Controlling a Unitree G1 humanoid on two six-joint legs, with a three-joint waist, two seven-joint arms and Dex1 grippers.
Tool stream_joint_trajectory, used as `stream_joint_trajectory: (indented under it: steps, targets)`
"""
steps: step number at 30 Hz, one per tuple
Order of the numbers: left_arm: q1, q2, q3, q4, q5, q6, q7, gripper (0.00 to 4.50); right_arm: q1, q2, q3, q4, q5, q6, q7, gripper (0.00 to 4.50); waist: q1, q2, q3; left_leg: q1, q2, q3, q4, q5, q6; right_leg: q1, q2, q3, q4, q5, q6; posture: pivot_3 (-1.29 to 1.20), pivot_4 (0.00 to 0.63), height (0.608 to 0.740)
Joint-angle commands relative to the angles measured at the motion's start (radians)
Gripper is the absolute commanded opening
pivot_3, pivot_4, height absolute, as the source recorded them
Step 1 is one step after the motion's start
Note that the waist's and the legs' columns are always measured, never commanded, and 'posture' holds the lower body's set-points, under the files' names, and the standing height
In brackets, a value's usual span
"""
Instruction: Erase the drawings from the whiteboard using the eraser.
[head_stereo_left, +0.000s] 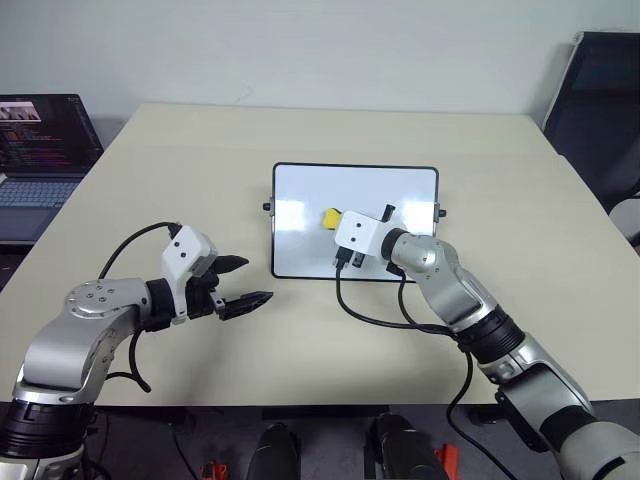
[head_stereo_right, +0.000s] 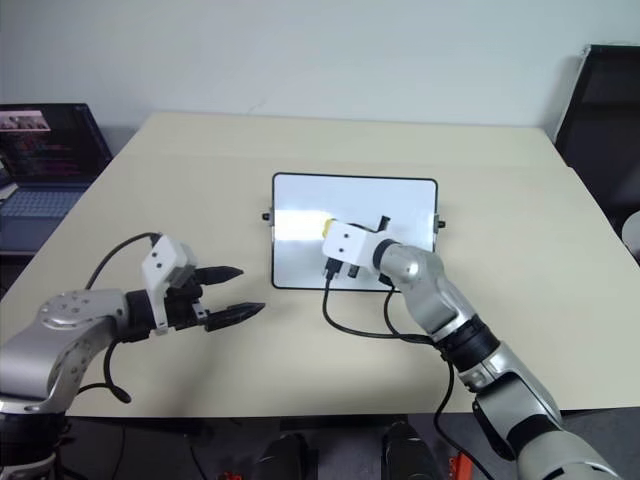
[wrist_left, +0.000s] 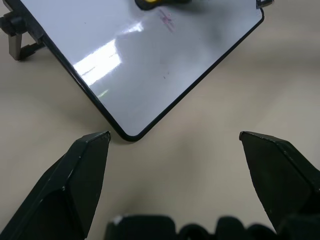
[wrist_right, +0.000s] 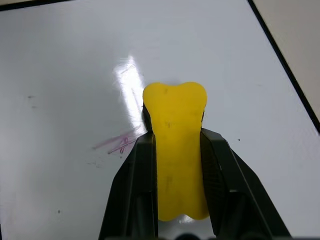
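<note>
Your right gripper (wrist_right: 176, 150) had its jaws clamped across the yellow eraser (wrist_right: 176, 145), a light, stiff block, over the whiteboard (head_stereo_left: 300, 190) at frame centre, beside a faint purple scribble (wrist_right: 117, 143); the left gripper (head_stereo_left: 245, 282) stood open lower left.

Beige table (head_stereo_left: 300, 140), open laptop (head_stereo_left: 45, 150) off its left edge, dark chair (head_stereo_left: 600, 110) at right

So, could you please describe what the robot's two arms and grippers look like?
Both arms are built of rounded silver-grey metal segments with black joint sections. Each wrist carries a white boxy camera housing, and a loose black cable loops from it back along the arm. The left gripper and the right gripper each have two black, tapered, pointed fingers.
</note>
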Motion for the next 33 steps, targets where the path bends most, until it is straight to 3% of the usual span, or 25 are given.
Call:
stream_joint_trajectory:
  steps: [1,6,11,23,28,33]
  targets:
    - [-0.001,0.002,0.011,-0.028,-0.004,-0.021,-0.004,4.50,0.056,-0.054,0.044,-0.005,-0.016,0.041,0.118,0.84,0.000,0.000,0.000,0.000,0.000,0.000,-0.001,0.000,0.000,0.000,0.000,0.000,0.000,-0.001,0.000,0.00,0.150,0.740]
    - [0.000,0.000,0.010,-0.019,-0.003,-0.031,-0.006,4.50,0.079,-0.085,0.066,-0.041,-0.026,0.034,0.193,0.83,-0.001,0.000,0.000,0.000,0.000,0.000,0.000,0.000,0.000,0.000,0.000,0.000,0.000,-0.001,0.000,0.00,0.150,0.740]
    - [-0.006,-0.002,0.002,-0.002,0.001,-0.045,-0.014,4.50,-0.003,-0.016,-0.042,0.041,-0.068,-0.015,-0.058,0.83,-0.005,0.000,0.000,0.002,0.000,0.000,0.001,0.000,0.000,0.000,0.000,0.000,0.001,0.001,-0.001,0.00,0.150,0.740]
    - [-0.010,-0.015,-0.007,0.015,0.002,-0.063,-0.030,4.50,0.141,-0.118,0.028,-0.103,-0.041,0.031,0.220,0.83,0.000,-0.002,-0.002,0.003,0.000,0.002,0.000,0.002,0.001,0.004,0.000,0.001,-0.002,0.000,-0.001,0.00,0.150,0.740]
    - [-0.018,-0.016,-0.012,0.013,-0.002,-0.066,-0.035,4.50,0.157,-0.030,-0.146,-0.193,0.063,0.101,0.133,0.83,0.000,-0.002,-0.001,0.002,0.001,0.002,-0.001,0.002,0.002,0.003,0.000,0.001,-0.001,0.000,0.000,0.00,0.150,0.740]
    - [-0.055,-0.022,-0.032,-0.002,-0.008,-0.083,-0.052,4.50,0.254,0.010,-0.414,-0.428,0.211,0.335,0.079,0.83,0.010,-0.001,-0.001,-0.004,0.000,0.001,0.000,0.002,0.001,-0.001,0.000,0.001,-0.001,0.000,0.000,0.00,0.150,0.740]
